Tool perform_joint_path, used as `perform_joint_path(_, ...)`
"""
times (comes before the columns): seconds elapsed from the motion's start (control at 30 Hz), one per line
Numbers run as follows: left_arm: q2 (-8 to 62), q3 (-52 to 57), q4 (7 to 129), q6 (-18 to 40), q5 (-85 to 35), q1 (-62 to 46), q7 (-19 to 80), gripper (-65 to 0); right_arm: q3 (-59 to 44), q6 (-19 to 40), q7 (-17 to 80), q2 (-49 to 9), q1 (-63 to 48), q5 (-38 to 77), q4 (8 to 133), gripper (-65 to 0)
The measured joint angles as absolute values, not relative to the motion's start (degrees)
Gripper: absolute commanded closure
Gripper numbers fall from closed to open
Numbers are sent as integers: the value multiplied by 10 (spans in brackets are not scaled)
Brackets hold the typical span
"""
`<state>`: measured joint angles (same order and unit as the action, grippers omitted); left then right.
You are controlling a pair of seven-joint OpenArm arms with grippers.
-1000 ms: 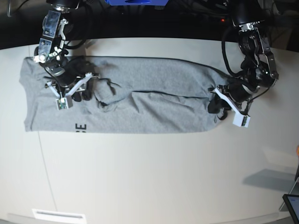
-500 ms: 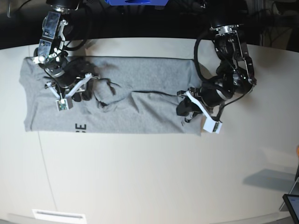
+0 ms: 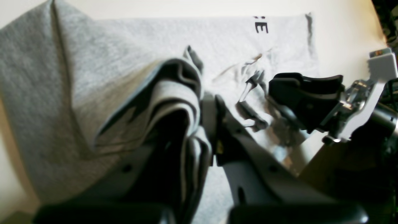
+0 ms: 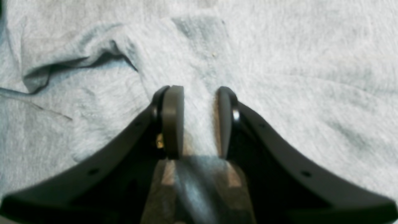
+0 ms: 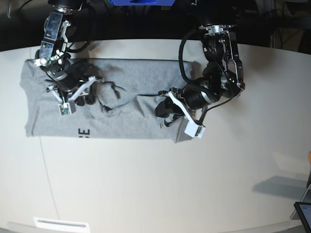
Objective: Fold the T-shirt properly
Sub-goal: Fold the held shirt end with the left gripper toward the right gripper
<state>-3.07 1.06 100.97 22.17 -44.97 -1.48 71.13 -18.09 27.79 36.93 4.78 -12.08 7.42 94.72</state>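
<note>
The heather-grey T-shirt [image 5: 131,80] lies spread along the back of the table, with a black letter E [image 5: 84,132] showing at its front hem. My left gripper [image 5: 164,112] is shut on the shirt's right end, and that end is doubled over the middle. In the left wrist view a thick bunch of cloth [image 3: 161,93] is clamped in the left gripper [image 3: 206,99]. My right gripper [image 5: 89,96] hovers over the shirt's left part. In the right wrist view the T-shirt [image 4: 279,62] shows through the empty gap between the right gripper's [image 4: 199,93] two pads.
The pale table [image 5: 146,184] ends in a dark drop behind the shirt. A tablet corner [image 5: 303,213] pokes in at the bottom right. A white label [image 5: 60,224] lies at the front left edge. The right arm's gripper [image 3: 304,96] shows in the left wrist view.
The left gripper has carried the shirt's right end leftward, from the far right to over the middle, shortening the spread cloth. The right arm has stayed put.
</note>
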Motion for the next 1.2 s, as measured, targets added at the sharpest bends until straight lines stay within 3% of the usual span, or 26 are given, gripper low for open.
perform_joint_path(1.2,-57,-90,905,212,-449,11,660,0,-181,278,369,48,-121,74,947,-186)
